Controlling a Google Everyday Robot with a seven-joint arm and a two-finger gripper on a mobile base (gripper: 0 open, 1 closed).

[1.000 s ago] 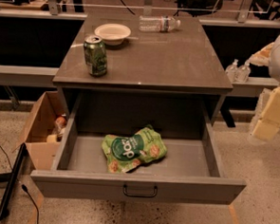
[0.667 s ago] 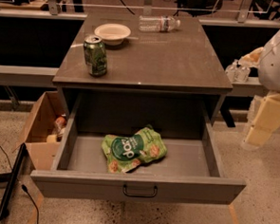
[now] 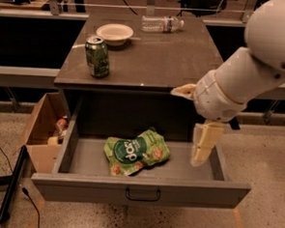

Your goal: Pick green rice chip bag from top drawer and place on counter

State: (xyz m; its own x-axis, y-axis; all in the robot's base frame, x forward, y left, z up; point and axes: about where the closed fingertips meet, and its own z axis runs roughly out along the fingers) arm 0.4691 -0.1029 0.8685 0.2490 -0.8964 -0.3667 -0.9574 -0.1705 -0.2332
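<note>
One dark counter (image 3: 155,63) sits above the pulled-out top drawer (image 3: 142,191), over speckled floor (image 3: 265,157). It carries a green soda can (image 3: 97,56), a white bowl (image 3: 114,33) and a water bottle (image 3: 161,23) on its side. The green rice chip bag (image 3: 136,151) lies flat mid-drawer, a cardboard box (image 3: 42,129) stands beside the drawer's left wall, and the gripper (image 3: 187,126) hangs over the drawer's right end, clear of the bag, cream fingers (image 3: 206,144) spread.

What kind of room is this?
Probably a robot test lab, not a kitchen: speckled floor, a cardboard box beside the counter, and the gripper hanging over the open top drawer, right side.
</note>
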